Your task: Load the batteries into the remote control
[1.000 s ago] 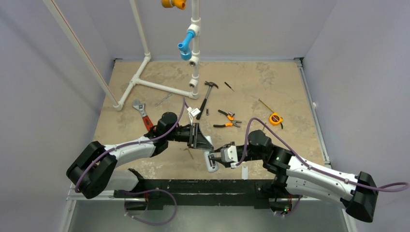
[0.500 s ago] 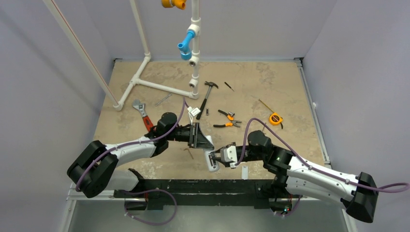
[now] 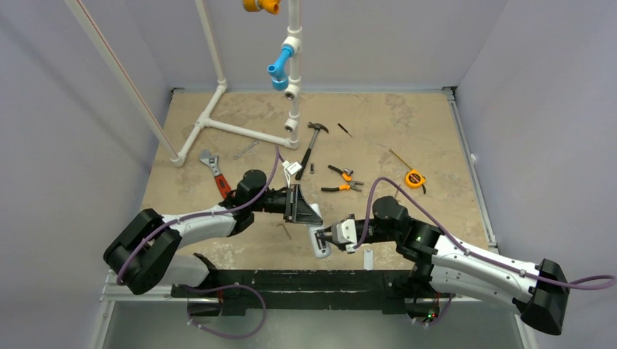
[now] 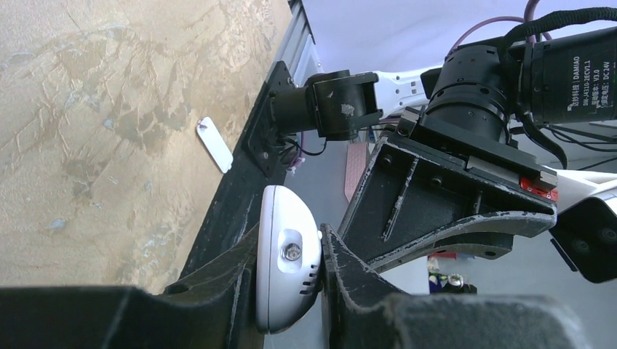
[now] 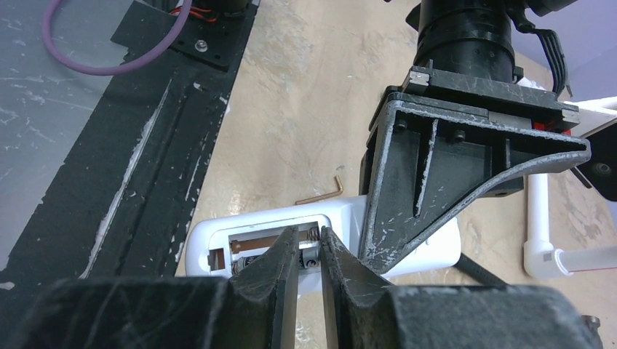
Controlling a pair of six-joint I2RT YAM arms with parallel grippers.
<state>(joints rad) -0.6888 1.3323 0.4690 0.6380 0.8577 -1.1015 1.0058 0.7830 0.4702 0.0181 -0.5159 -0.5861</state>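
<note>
The white remote control (image 3: 319,242) hangs back-up well above the table's near edge, and my left gripper (image 3: 302,211) is shut on its far end (image 4: 287,262). Its battery bay is uncovered. One dark grey battery (image 5: 242,265) lies in the nearer slot; the other slot shows bare copper and a spring. My right gripper (image 5: 308,234) reaches nearly level into the bay with its fingertips on that battery. Its jaws stand a narrow slit apart with nothing gripped between them. A second battery is not in view.
A small white cover strip (image 3: 368,258) lies by the black base rail (image 3: 305,280). A brass hex key (image 5: 320,194) rests just beyond the remote. Further back lie a hammer (image 3: 309,149), orange pliers (image 3: 342,185), a tape measure (image 3: 415,179), a red-handled wrench (image 3: 215,171) and a white pipe frame (image 3: 233,129).
My right gripper's jaws have narrowed over the battery bay. The left arm and the remote have barely moved.
</note>
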